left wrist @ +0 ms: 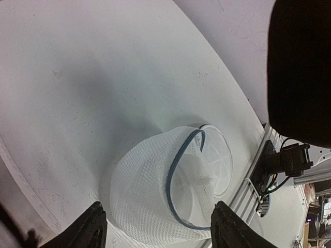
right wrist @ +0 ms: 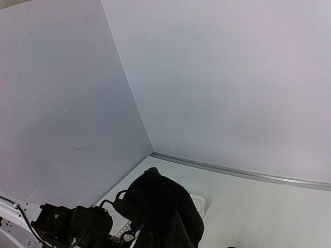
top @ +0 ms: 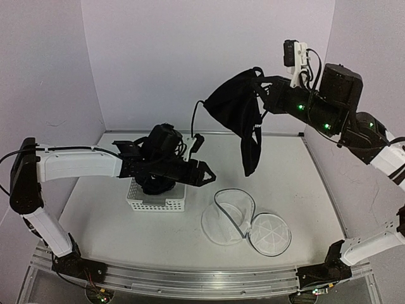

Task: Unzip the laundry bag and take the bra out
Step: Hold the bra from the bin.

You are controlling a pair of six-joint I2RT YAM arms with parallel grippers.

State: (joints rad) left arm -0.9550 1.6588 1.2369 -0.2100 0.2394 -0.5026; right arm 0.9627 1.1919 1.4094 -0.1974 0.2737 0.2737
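Right gripper [top: 264, 95] clamped tight on bra [top: 239, 114]; garment dangles high over table [top: 297, 183] back right. Left gripper [top: 205, 174] fingers spread wide, empty, beside perforated basket [top: 155, 202]. Laundry bag [top: 243, 220] lies unzipped near front edge.

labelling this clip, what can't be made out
The right gripper's hold on the black fabric bra: cloth covers it, top and right wrist views.
Inside the white perforated plastic basket: left arm blocks it, top view.
Zipper pull on the white mesh cylindrical laundry bag: too small, either view.

One laundry bag [top: 231, 221], one bra [top: 237, 111] (black), one basket [top: 158, 202] (white).
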